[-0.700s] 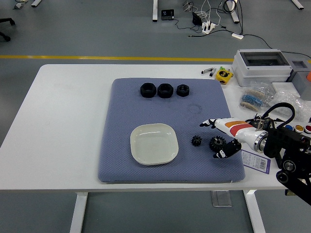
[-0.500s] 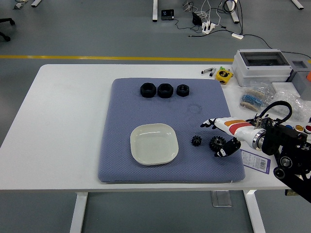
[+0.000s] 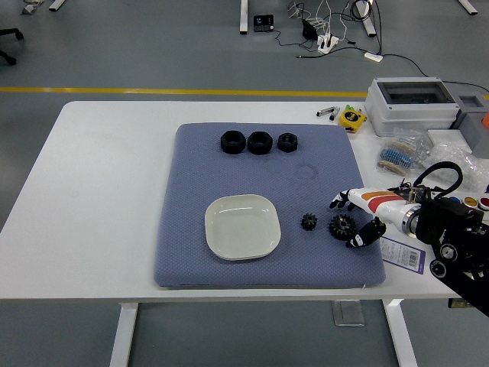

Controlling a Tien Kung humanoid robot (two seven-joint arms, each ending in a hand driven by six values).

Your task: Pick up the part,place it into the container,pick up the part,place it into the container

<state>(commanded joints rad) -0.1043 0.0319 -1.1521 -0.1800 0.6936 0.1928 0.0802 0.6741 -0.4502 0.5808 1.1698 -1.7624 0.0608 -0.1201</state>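
Right hand (image 3: 365, 218) sits at 3 o'clock of the larger gear (image 3: 341, 225), fingers (image 3: 337, 202) spread, holding nothing (likely bracketing it for a grasp). Both gears lie on the blue mat (image 3: 191, 183); smaller gear (image 3: 309, 222) nearer the empty dish (image 3: 242, 226), at their 9 o'clock.

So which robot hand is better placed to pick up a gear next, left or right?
The right robot hand. It hovers open just beside the larger gear, with the smaller gear and the dish further to its left on the mat. The left arm is not in view.
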